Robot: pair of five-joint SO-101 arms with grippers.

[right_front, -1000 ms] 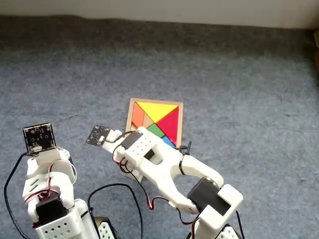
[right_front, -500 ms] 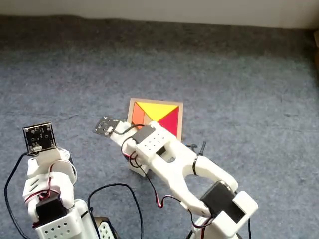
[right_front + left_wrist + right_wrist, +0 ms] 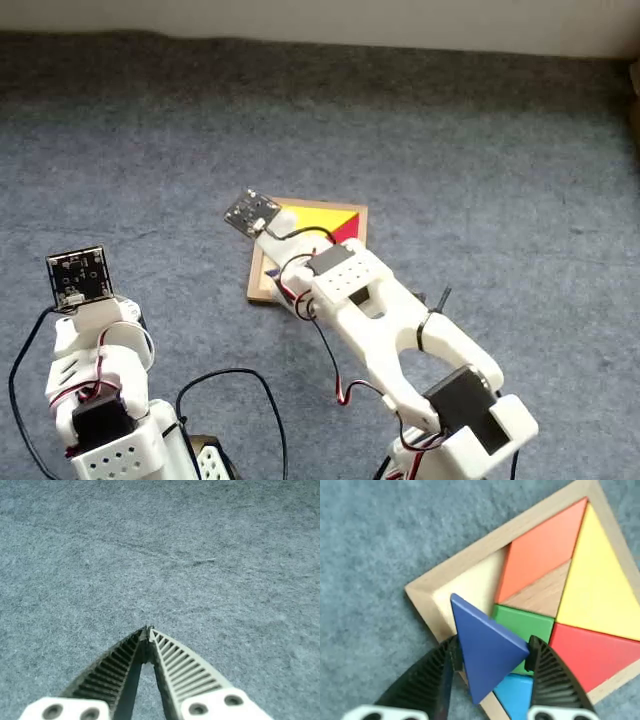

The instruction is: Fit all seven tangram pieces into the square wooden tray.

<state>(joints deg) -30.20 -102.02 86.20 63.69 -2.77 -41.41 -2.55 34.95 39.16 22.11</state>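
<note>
**Now: blue triangle (image 3: 487, 630) pinched over the square wooden tray (image 3: 422, 592)**

My left claw (image 3: 147, 630) is pressed together, its tips over grey carpet (image 3: 200, 540). My right claw (image 3: 492, 647) pinches the triangle by two edges, above the tray's near corner. Beyond its tips lie the orange piece (image 3: 540, 550) and yellow piece (image 3: 600, 580). The green piece (image 3: 530, 622) sits just under the triangle.

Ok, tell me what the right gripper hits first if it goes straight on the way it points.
Most likely the open slot in the wooden tray, beside the green piece; the blue triangle held in the right gripper would land first. Depth is unclear, so it might clip the tray's rim instead.
</note>
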